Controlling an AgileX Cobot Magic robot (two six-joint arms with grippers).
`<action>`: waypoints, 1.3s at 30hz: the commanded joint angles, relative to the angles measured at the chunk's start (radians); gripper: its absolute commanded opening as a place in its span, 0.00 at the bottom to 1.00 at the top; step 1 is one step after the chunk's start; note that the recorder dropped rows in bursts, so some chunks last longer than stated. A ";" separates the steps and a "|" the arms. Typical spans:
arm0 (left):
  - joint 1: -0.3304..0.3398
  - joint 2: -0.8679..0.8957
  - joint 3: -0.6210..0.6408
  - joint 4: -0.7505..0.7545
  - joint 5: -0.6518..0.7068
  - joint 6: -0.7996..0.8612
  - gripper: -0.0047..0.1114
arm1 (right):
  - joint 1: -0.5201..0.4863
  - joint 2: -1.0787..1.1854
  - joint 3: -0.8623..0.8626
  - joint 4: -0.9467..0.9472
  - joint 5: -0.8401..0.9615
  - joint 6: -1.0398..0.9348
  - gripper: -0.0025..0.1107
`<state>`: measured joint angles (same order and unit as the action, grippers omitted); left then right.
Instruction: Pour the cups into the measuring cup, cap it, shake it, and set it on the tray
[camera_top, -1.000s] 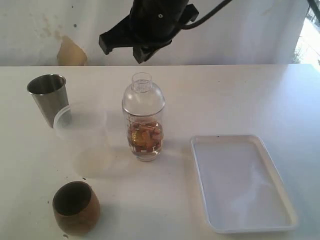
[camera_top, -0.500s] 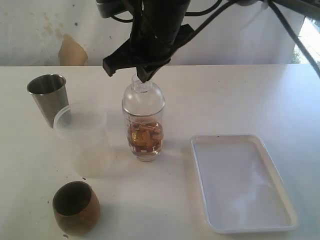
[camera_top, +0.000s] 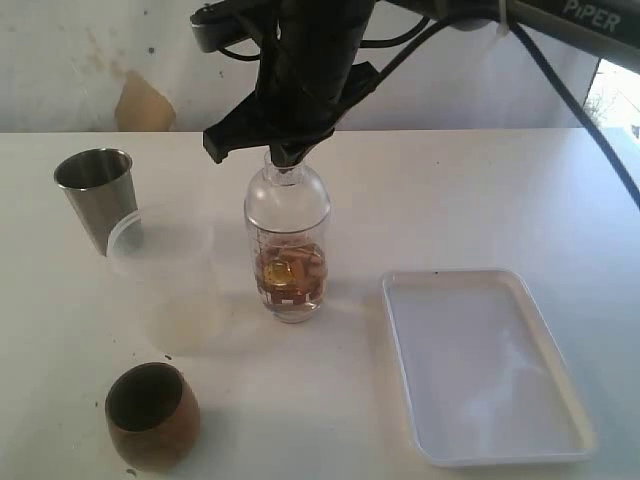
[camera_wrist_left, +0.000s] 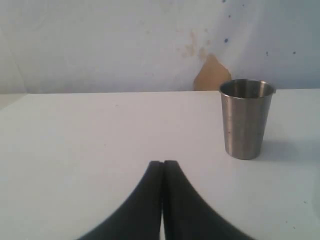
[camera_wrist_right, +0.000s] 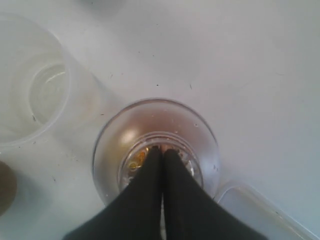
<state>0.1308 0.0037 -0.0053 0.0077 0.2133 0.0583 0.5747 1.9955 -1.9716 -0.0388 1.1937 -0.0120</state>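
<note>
Because the right gripper (camera_top: 288, 158) has its jaws pressed flat together with nothing between them, it can only push. Its joined tips are at the knob of the cap (camera_top: 287, 195) directly beneath; whether they touch it or hang just above, I cannot tell. Under the cap the measuring cup (camera_top: 288, 270) stands upright on the table (camera_top: 480, 190), with brownish contents in its lower part. I judge the main risk to be an off-centre press: the tips could skid off the knob, seat the cap crooked so it leaks when shaken, or tip the tall cup. If it fell away from the tool, it would strike the frosted cup (camera_top: 165, 270) near one side or land towards the tray (camera_top: 388, 300) on the other. The left gripper (camera_wrist_left: 162, 162), also closed and empty, is low over the table with the tumbler (camera_wrist_left: 246, 120) ahead of it.
</note>
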 joint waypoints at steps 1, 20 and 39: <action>-0.004 -0.004 0.005 0.000 -0.009 0.000 0.04 | -0.006 0.020 0.008 0.004 0.027 -0.012 0.02; -0.004 -0.004 0.005 0.000 -0.009 0.000 0.04 | -0.006 -0.076 0.008 0.004 -0.052 -0.039 0.31; -0.004 -0.004 0.005 0.000 -0.009 0.000 0.04 | -0.006 -0.212 0.008 -0.003 0.027 -0.167 0.95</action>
<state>0.1308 0.0037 -0.0053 0.0077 0.2133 0.0583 0.5747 1.7896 -1.9656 -0.0372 1.2109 -0.1602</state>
